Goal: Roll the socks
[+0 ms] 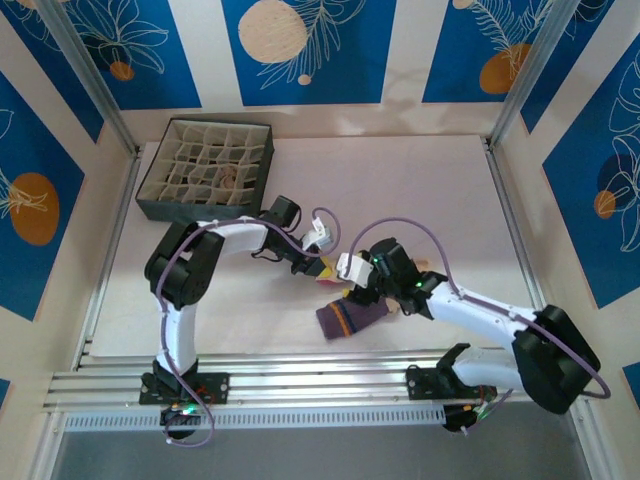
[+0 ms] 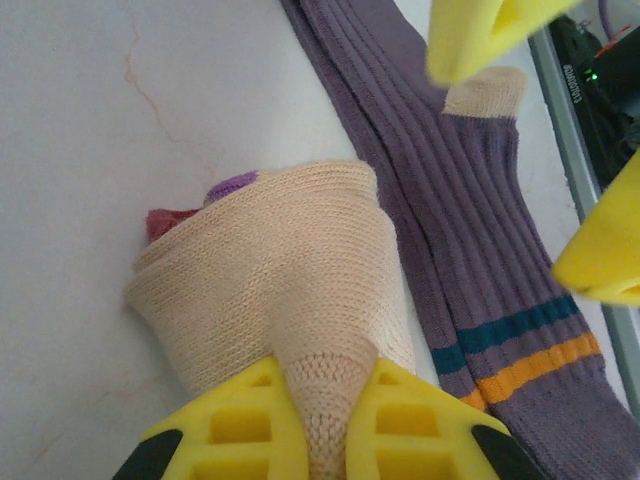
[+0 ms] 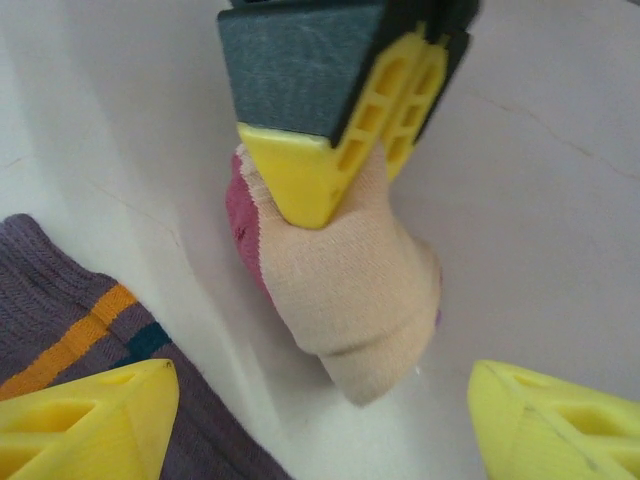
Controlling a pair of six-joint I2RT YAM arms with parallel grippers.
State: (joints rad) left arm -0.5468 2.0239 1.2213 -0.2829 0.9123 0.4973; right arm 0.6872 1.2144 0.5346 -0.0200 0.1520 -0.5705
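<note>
A rolled cream sock [image 2: 270, 280] with a red-pink part showing at its edge rests on the white table. My left gripper [image 2: 328, 380] is shut on its knitted cuff end; from above, the left gripper [image 1: 318, 266] sits mid-table. In the right wrist view the same cream sock [image 3: 350, 285] hangs under the left gripper's fingers [image 3: 310, 180]. My right gripper [image 3: 320, 425] is open, with its fingers apart on either side of the roll's tip and not touching it. A purple ribbed sock [image 2: 480, 230] with teal and orange stripes lies flat beside the roll, also visible from above [image 1: 345, 318].
A dark grid-divided box [image 1: 160, 196] stands at the back left of the table, with a small pinkish bundle [image 1: 229, 178] in one cell. Metal rails [image 1: 300, 385] run along the near edge, and frame posts stand at both sides.
</note>
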